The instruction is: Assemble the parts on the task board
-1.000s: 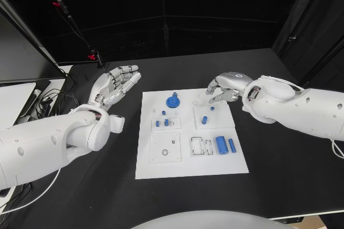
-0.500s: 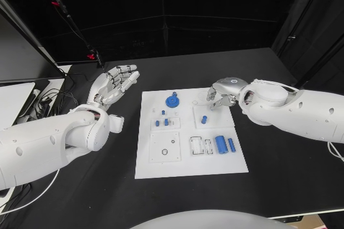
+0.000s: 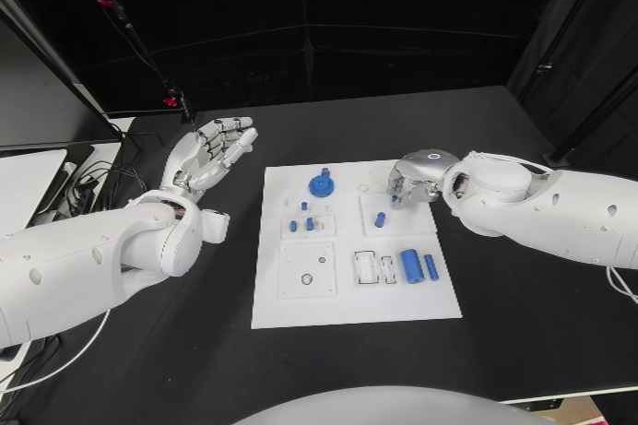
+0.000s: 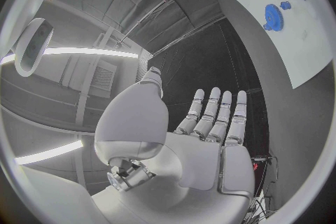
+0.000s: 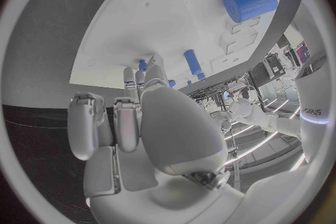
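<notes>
- Head view: right robot hand point(image 3: 414, 179) hovers over the task board point(image 3: 352, 301)'s far right corner, fingers curled above a small blue peg point(image 3: 394, 201); whether it pinches the peg, I cannot tell.
- Left robot hand point(image 3: 206, 156) is spread, empty, beside the task board.
- Loose cylinders point(image 3: 419, 265) still lie on the task board; most assembly looks left.

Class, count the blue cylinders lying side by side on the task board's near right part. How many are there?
2. A thick cylinder lies next to a thin cylinder on the board, the thin one nearer the right edge. Neither hand covers this spot.
</notes>
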`<act>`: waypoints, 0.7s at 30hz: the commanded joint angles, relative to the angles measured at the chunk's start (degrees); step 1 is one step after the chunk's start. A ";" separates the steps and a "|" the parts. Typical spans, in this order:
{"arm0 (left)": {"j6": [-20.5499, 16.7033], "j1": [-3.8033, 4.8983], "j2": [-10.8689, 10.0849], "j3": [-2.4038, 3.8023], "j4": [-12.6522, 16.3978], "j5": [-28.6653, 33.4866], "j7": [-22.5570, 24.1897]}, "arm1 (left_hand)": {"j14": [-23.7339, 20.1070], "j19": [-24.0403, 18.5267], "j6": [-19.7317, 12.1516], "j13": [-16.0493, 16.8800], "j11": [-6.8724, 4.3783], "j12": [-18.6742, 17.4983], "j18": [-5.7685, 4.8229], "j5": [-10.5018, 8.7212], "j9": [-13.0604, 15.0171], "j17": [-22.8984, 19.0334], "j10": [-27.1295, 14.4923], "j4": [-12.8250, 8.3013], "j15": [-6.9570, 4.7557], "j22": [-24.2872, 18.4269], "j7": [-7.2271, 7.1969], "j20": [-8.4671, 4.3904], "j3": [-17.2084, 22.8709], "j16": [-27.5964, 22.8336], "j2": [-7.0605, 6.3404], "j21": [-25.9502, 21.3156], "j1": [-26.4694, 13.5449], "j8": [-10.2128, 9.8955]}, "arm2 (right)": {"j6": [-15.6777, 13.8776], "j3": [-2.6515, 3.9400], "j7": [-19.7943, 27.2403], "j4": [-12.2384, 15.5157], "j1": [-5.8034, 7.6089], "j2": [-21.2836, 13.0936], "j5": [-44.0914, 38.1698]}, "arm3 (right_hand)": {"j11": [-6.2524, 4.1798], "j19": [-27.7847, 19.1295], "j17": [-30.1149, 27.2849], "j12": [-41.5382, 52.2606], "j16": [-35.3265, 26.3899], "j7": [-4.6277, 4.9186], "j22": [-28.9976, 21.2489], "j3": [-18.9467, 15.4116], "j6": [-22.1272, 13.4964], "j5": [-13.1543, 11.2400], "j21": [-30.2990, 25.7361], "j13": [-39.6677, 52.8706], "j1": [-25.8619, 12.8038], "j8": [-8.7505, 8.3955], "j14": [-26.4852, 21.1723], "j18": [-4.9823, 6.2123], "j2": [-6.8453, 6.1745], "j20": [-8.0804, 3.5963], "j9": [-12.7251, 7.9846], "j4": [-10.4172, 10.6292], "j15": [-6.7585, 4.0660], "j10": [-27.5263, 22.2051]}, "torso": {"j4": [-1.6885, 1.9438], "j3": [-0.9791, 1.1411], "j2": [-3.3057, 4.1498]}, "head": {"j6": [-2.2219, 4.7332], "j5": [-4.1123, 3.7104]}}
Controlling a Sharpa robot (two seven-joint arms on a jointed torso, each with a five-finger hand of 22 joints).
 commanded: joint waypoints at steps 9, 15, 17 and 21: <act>0.33 0.08 -0.05 0.05 0.03 0.20 8.16 | -0.55 1.01 -1.01 -0.18 0.06 0.98 -0.26 0.13 0.01 -0.59 -0.86 -0.12 0.10 0.46 8.52 -0.03 0.30 0.91 0.97 0.39 -0.07 1.04 | 1.90 0.02 -1.33 -0.02 -0.07 0.28 -0.46 | -0.22 3.35 11.44 -1.01 -0.28 -0.32 12.64 0.38 1.44 -0.26 -0.15 -0.16 1.39 -0.84 5.40 0.83 0.57 -0.17 0.08 -0.24 -0.17 2.21 | 0.01 -0.03 -0.05 | -0.26 0.20; 0.41 0.08 -0.05 0.05 -0.03 0.20 7.99 | -0.55 1.03 -1.05 -0.19 0.06 1.07 -0.25 0.13 0.00 -0.64 -0.88 -0.12 0.13 0.45 8.52 -0.03 0.29 0.99 1.00 0.39 -0.06 1.12 | 2.20 0.02 -1.65 -0.28 -0.09 0.60 -0.39 | -0.39 3.33 11.34 -1.54 -0.33 -0.37 12.60 0.62 2.09 -0.26 -0.23 -0.18 2.16 -1.11 5.39 0.86 1.02 -0.36 0.10 -0.01 -0.53 3.67 | 0.03 0.02 -0.05 | -0.29 0.13; 0.40 0.08 -0.08 0.05 -0.03 0.20 7.93 | -0.56 1.18 -1.17 -0.23 0.06 1.34 -0.20 0.15 -0.01 -0.81 -0.95 -0.12 0.20 0.56 8.52 -0.03 0.32 1.23 1.22 0.42 -0.04 1.39 | 2.29 0.02 -1.71 -0.32 -0.09 0.71 -0.25 | -0.54 3.32 11.37 -1.68 -0.32 -0.52 12.59 0.77 2.62 -0.26 -0.26 -0.19 2.40 -1.03 5.40 0.87 1.36 -0.47 0.17 0.06 -0.69 4.30 | 0.07 0.03 -0.04 | -0.34 0.12; 0.34 0.08 -0.21 0.05 0.03 0.20 7.81 | -0.56 1.18 -1.17 -0.23 0.06 1.34 -0.20 0.15 -0.01 -0.81 -0.95 -0.12 0.20 0.56 8.52 -0.03 0.32 1.23 1.22 0.42 -0.04 1.39 | 2.78 0.02 -2.02 -0.24 -0.09 0.86 -0.12 | -1.04 3.37 11.45 -1.88 -0.29 -1.05 12.63 1.40 4.41 -0.25 -0.21 -0.17 3.53 -0.46 5.42 0.85 2.28 -0.71 0.44 -0.12 -0.95 5.86 | 0.02 0.05 -0.04 | -0.40 0.17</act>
